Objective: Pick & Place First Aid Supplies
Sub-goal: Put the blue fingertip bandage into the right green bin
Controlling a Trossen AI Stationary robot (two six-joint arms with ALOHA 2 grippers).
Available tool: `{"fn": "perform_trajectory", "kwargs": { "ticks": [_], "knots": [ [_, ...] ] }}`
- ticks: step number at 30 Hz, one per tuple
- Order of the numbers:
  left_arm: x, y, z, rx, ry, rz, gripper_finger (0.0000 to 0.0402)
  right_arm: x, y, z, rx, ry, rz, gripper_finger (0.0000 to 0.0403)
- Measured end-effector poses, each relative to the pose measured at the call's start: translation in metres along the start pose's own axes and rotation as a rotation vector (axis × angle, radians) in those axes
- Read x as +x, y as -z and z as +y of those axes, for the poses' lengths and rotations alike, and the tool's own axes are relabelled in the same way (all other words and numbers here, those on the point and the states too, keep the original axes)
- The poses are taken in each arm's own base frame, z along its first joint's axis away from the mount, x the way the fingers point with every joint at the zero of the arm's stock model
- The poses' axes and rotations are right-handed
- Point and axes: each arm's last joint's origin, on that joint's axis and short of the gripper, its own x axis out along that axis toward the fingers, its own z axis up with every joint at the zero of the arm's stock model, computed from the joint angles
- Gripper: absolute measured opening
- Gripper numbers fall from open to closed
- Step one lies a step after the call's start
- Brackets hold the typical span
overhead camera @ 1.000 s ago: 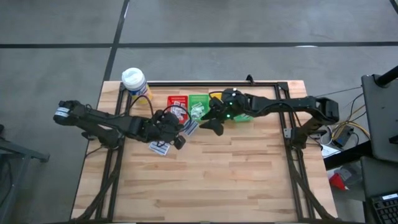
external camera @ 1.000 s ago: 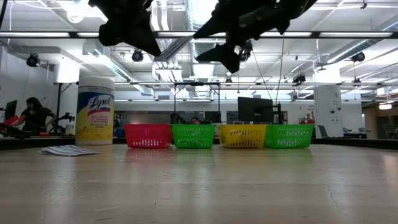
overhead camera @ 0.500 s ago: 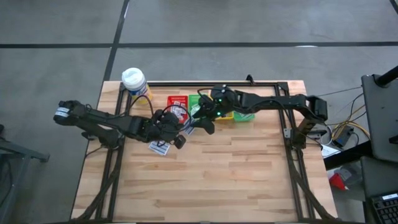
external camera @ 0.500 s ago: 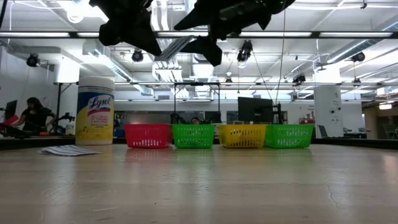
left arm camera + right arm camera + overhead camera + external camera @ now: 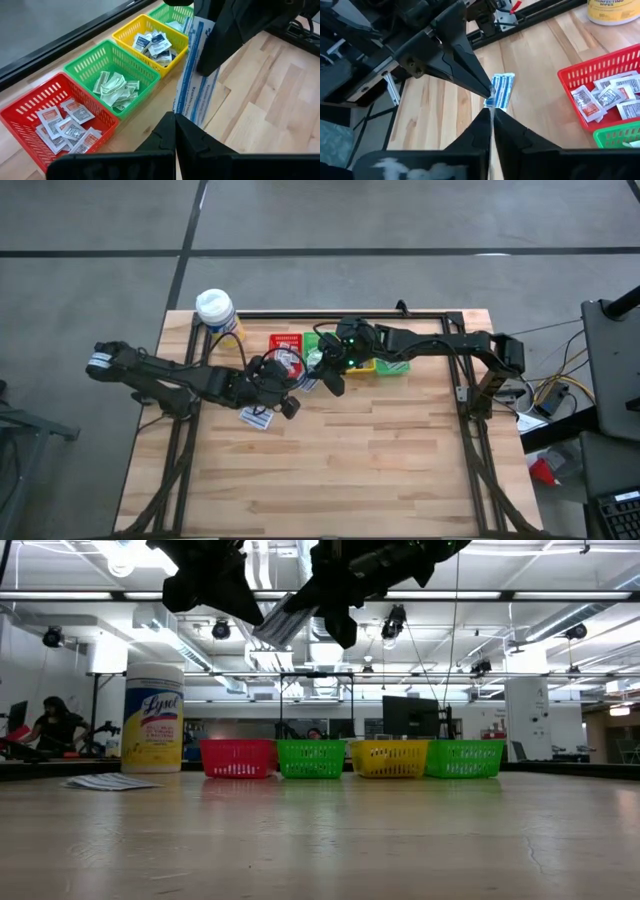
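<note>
A long flat white packet with blue stripes [image 5: 192, 80] hangs in the air in front of the bins, above the table. My left gripper [image 5: 175, 120] is shut on its near-left end. My right gripper [image 5: 491, 114] is shut on the opposite end. In the high view the packet [image 5: 308, 383] spans the short gap between the two grippers. More white packets [image 5: 258, 417] lie flat on the table below my left gripper. The red bin [image 5: 30, 117], the green bin [image 5: 95, 62] and the yellow bin [image 5: 145, 25] each hold small sachets. My left gripper pinches the packet's lower end [image 5: 181, 111] between its two fingers, coming slanting down from the table's left. The packet is lifted clear of the table and rises away from the fingers. My right gripper pinches the packet's far end [image 5: 206, 75] between its two fingers [image 5: 220, 50], coming slanting down from the table's right. The packet stretches between both grippers, clear of the table.
A row of bins runs along the far side, ending in a second green bin [image 5: 395, 368]. A white-capped yellow wipes canister [image 5: 216, 310] stands at the far left corner. The near half of the wooden table [image 5: 330, 480] is bare wood. A person sits in the room at the left [image 5: 50, 725].
My right gripper has moved toward the table's left, up to the packet held by my left gripper, and has shut on its free end. My left gripper and the packet have stayed in place.
</note>
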Motion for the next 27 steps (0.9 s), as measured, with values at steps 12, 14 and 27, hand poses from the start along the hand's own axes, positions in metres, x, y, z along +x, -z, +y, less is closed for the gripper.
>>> {"fn": "perform_trajectory", "kwargs": {
  "ticks": [12,14,27],
  "knots": [
    [0.000,0.000,0.000,0.014,0.003,-0.002,0.0019,0.000,0.003,-0.001,0.004,0.012,0.028,0.0008],
    [-0.001,-0.001,0.000,0.012,0.007,-0.005,0.0035,0.000,0.004,-0.002,0.008,0.015,0.036,0.0008],
    [-0.023,0.000,0.022,0.016,-0.051,0.039,0.0130,-0.011,0.028,-0.021,0.035,0.260,0.275,0.0008]
  ]
}}
